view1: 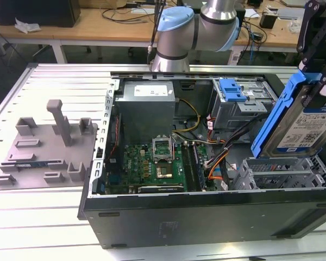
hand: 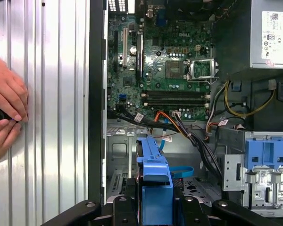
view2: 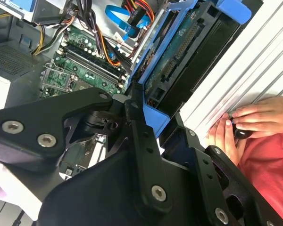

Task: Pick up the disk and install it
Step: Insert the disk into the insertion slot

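Bench: a slatted aluminium table [view1: 54, 81] carries the open computer case [view1: 206, 217], which lies on its side so the interior faces up and the arm can reach in from above. Cluttered wooden desks stand behind.
Disk: the disk [view1: 301, 128] hangs in the air at the exterior view's right end of the case. It is on edge and tilted, with its label toward the exterior camera. I judge it is carried narrow side down so it can enter a slot edge first.
Grip: the gripper [view1: 318, 81] comes from above with its jaws closed on the blue carrier bracket [view1: 271, 119]. In the first wrist view the bracket's blue edge sits clamped between them. Holding the frame likely keeps pressure off the drive body.
Bay: the grey drive cage [view1: 282, 171] sits just below the disk, apart from it, its open side upward. The disk is not yet seated.
Cables: orange and black cables [view1: 217, 163] run between the motherboard [view1: 152, 166] and the cage, near the way down.
Supply: the grey power supply [view1: 146, 103] sits at the case's far wall, well apart.
Hands: a person's hands [hand: 4, 108] rest on the table outside the case wall, around a small dark object I cannot identify.
Fixture: a grey fixture plate [view1: 43, 147] lies just beside the case at the exterior view's left.
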`<control>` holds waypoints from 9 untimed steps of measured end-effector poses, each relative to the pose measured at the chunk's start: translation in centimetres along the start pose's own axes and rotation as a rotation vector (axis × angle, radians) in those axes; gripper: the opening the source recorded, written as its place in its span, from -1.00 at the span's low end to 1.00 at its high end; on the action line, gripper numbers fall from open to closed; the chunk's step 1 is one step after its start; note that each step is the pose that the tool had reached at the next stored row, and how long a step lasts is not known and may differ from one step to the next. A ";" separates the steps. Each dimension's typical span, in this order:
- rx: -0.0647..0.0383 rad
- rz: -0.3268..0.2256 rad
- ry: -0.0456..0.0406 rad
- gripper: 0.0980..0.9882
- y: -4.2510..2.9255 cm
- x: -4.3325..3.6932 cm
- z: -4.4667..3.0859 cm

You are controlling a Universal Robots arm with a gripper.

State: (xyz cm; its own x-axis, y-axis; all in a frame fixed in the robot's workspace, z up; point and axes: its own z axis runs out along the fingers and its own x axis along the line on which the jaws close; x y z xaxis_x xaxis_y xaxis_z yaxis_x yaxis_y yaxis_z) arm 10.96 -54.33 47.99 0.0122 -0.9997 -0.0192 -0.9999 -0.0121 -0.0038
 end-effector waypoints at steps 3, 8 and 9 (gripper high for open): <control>0.000 -0.002 -0.0001 -0.39 0.00 0.04 0.11; 0.007 -0.003 0.0000 -0.39 -0.01 0.07 0.26; 0.009 -0.003 0.0000 -0.39 -0.01 0.09 0.31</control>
State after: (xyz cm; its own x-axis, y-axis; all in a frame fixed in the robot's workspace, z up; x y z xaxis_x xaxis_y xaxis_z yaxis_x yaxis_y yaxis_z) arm 10.97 -54.41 47.68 0.0155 -0.9997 -0.0191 -0.9998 -0.0153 -0.0124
